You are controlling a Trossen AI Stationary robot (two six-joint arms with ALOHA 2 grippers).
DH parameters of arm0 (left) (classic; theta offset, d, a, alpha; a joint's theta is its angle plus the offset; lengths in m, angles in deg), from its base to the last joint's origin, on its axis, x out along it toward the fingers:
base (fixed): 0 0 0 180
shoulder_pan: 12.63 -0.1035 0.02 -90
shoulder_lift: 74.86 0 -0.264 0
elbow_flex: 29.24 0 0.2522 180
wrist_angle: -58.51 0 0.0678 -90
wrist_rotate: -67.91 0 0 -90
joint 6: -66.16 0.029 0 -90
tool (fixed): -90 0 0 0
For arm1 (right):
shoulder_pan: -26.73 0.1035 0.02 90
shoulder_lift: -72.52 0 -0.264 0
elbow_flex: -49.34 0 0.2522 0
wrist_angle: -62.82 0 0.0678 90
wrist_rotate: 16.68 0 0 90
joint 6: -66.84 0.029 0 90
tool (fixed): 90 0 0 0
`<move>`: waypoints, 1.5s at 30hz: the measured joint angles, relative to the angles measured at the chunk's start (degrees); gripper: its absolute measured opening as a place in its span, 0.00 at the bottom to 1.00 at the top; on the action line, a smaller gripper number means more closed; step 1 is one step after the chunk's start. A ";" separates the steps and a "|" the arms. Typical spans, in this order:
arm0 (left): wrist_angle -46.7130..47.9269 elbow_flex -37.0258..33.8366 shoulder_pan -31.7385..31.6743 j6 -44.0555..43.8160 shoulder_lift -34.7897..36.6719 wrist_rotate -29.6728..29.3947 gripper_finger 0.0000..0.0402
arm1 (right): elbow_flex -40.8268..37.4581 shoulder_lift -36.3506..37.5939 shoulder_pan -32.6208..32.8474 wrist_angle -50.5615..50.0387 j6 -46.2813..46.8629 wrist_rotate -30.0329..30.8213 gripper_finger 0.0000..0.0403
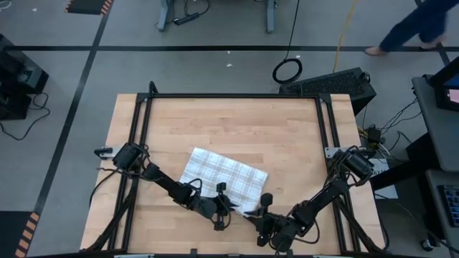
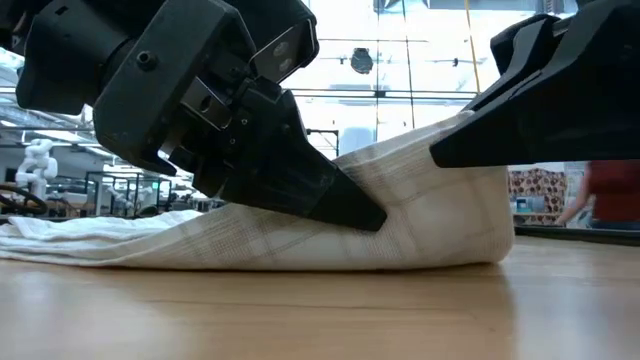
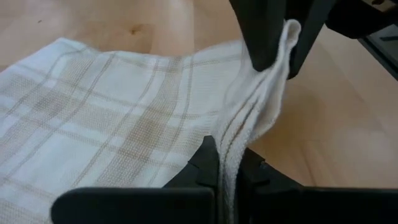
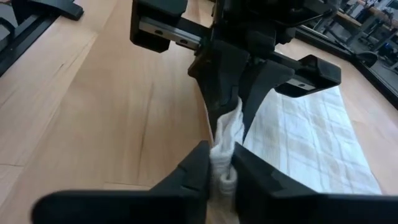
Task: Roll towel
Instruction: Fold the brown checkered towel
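Both the left gripper [image 3: 227, 180] and right gripper [image 4: 216, 177] are pinching the near edge of the towel [image 1: 224, 175], lifting it into a fold to begin rolling, while both arms are reaching low and inward over the wooden table [image 1: 287, 129].

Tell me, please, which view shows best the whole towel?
The high view: the towel lies there nearly whole on the table. The low view shows only its lifted edge; the wrist views show the pinched fold.
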 joint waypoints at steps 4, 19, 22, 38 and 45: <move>-0.02 0.00 0.66 2.56 0.01 -2.03 0.06 | 0.00 0.00 0.03 -0.08 0.27 -1.05 0.02; 52.60 0.05 16.07 -9.32 12.19 -12.06 0.56 | -0.04 0.02 1.95 -3.48 5.86 -1.11 0.01; 66.04 0.05 19.94 -15.09 14.42 -12.57 0.57 | -0.04 0.02 1.92 -3.59 5.85 -1.16 0.01; 84.20 -3.19 29.07 -18.43 19.61 -12.88 0.57 | -0.04 0.24 1.92 -4.04 6.56 -1.19 0.01; 78.84 -7.18 26.86 -17.00 19.61 -14.30 0.57 | -0.04 0.24 1.95 -4.02 8.14 -2.61 0.01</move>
